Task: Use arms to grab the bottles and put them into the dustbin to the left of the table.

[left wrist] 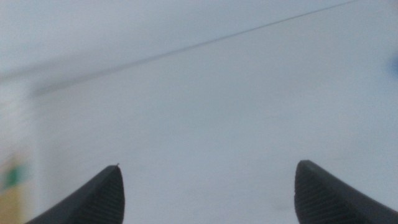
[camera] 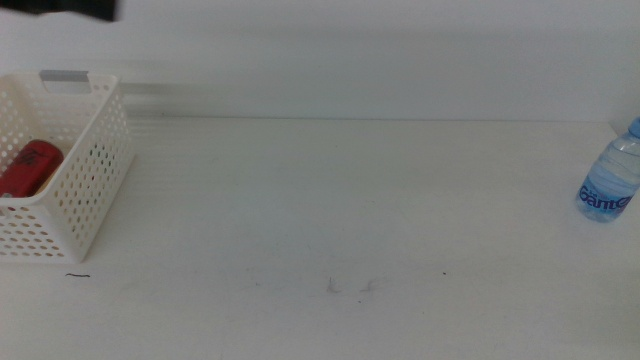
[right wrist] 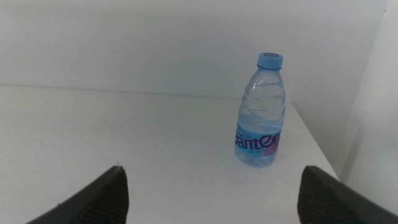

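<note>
A clear water bottle (camera: 609,185) with a blue cap and label stands upright at the table's far right edge. In the right wrist view the same bottle (right wrist: 261,118) stands ahead of my open right gripper (right wrist: 212,168), well clear of the jaws. The white perforated dustbin (camera: 95,170) sits at the left, with a red can (camera: 30,168) lying inside it. My left gripper (left wrist: 210,165) is open and holds nothing, over bare table (left wrist: 217,106); its view is blurred. A blurred yellow and green patch (left wrist: 12,183) shows at that picture's edge. Only the edge of my left gripper appears in the middle view.
The white table (camera: 330,210) carries faint scuff marks (camera: 350,287) near the front middle and a short dark mark (camera: 78,276) by the dustbin. The dark edge of my left gripper shows in the top left corner above the dustbin. A white wall runs behind.
</note>
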You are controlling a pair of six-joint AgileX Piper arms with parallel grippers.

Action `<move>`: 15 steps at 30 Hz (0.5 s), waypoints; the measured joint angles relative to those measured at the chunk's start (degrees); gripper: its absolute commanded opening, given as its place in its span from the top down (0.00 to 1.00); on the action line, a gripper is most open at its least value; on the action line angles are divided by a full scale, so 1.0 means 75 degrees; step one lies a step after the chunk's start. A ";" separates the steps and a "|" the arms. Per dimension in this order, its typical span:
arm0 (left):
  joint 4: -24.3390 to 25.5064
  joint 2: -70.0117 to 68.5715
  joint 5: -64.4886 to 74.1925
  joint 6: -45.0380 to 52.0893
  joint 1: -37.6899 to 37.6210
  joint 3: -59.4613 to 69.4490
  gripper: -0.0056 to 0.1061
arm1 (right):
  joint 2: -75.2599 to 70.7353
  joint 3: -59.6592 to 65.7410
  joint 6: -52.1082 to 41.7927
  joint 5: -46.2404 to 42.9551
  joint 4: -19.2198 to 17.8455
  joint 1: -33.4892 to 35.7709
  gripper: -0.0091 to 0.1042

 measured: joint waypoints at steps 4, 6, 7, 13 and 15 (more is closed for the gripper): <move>-0.0865 -0.1447 -0.0797 0.0256 -0.1139 0.1209 0.11 | 0.0000 0.0000 0.0000 0.0000 0.0000 0.0000 0.28; -0.0977 -0.1968 -0.1223 0.0290 -0.1736 0.1739 0.11 | 0.0000 0.0000 0.0000 0.0000 0.0000 0.0000 0.28; -0.0993 -0.2105 -0.1338 0.0290 -0.1961 0.1886 0.11 | 0.0000 0.0000 0.0000 0.0000 0.0000 0.0000 0.28; -0.1023 -0.2256 -0.1472 0.0304 -0.2367 0.2156 0.11 | 0.0000 0.0000 0.0000 0.0000 0.0000 0.0000 0.28; -0.0992 -0.2256 -0.1472 0.0304 -0.2367 0.2188 0.11 | 0.0000 0.0000 0.0000 0.0000 0.0000 0.0000 0.28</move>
